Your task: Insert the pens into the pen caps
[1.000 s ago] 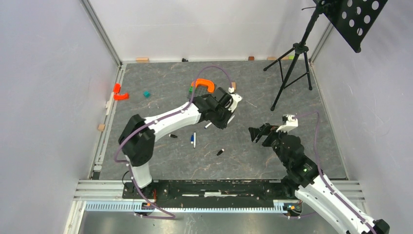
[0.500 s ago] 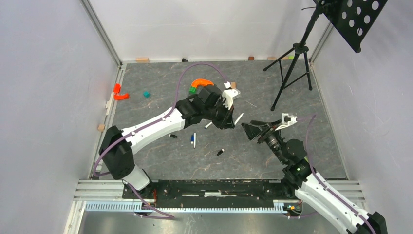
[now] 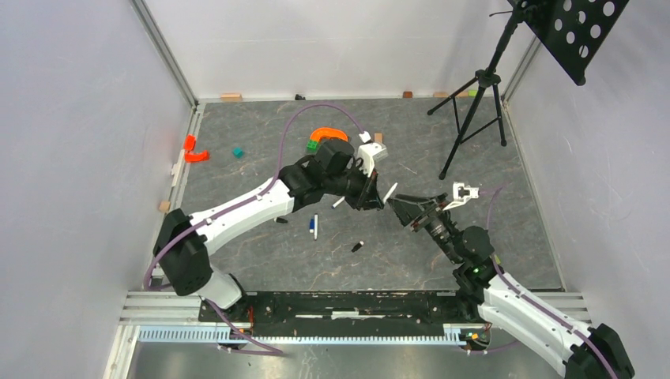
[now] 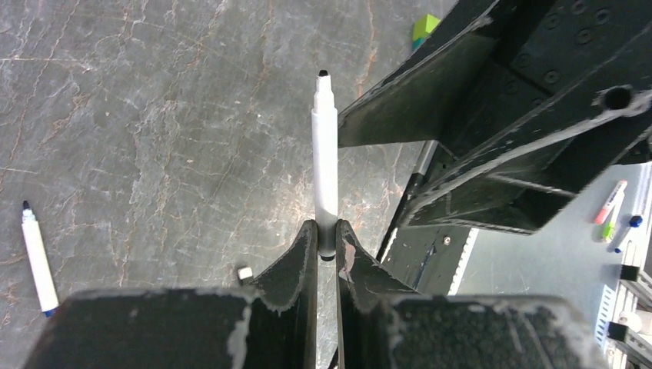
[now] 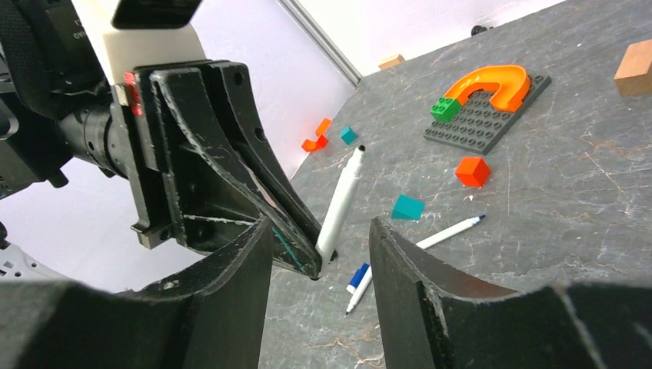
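My left gripper [image 3: 373, 196] is shut on the back end of a white pen [image 3: 389, 192], which points away from it, dark tip free. In the left wrist view the gripper [image 4: 327, 231] holds this pen [image 4: 324, 154] upright. My right gripper [image 3: 401, 205] is open and empty, facing the left one; in its wrist view [image 5: 321, 227] the held pen [image 5: 342, 198] stands just ahead, between its fingers. A second pen [image 3: 338, 202] and a third [image 3: 316, 228] beside a blue cap [image 3: 311, 223] lie on the table. Two black caps [image 3: 280, 220] [image 3: 357, 246] lie nearby.
A dark brick plate with an orange arch [image 3: 326, 135], a teal brick [image 5: 407, 207] and a red brick [image 5: 472, 171] lie behind the left arm. Orange pieces [image 3: 193, 150] sit at far left. A black tripod [image 3: 474, 103] stands at back right.
My left gripper has carried the pen up. My right gripper has reached left and up to meet it, so the two now face each other closely.
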You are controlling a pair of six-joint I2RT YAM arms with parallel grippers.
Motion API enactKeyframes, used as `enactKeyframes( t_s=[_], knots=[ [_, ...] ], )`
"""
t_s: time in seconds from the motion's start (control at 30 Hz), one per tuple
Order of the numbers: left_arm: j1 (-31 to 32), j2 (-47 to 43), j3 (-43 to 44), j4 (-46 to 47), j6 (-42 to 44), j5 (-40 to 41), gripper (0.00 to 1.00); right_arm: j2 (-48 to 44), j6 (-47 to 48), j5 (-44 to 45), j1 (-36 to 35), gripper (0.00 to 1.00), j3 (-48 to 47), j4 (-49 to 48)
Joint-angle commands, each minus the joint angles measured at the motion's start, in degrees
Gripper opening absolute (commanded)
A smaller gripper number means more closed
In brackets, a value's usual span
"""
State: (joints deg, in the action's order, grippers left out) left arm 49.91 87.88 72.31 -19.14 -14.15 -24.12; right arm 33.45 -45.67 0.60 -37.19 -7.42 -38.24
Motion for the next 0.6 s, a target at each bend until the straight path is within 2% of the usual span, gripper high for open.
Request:
enactKeyframes(
  t_s=[0.0,0.17,0.37,0.57],
  knots=[
    [-0.5,-2.8,-1.4,5.4,-4.4,-3.8,0.02,1.8,-0.8,2.0,-1.3,0.54,0.6,-6.1],
    [-0.6,-3.2,-2.2,7.4,-5.8,-6.1,0.02,4.3,-0.7,3.4,-2.5,0.51,1.0,-9.3],
    [-0.6,-4.7,-3.6,9.7,-6.6,-7.8,0.02,4.2,-0.4,5.6,-2.7,0.44,1.5,-11.2],
    [-0.7,-5.4,-4.9,13.0,-7.7,-10.9,0.02,6.1,-0.8,3.8,-3.1,0.39,1.8,-14.3]
  ],
)
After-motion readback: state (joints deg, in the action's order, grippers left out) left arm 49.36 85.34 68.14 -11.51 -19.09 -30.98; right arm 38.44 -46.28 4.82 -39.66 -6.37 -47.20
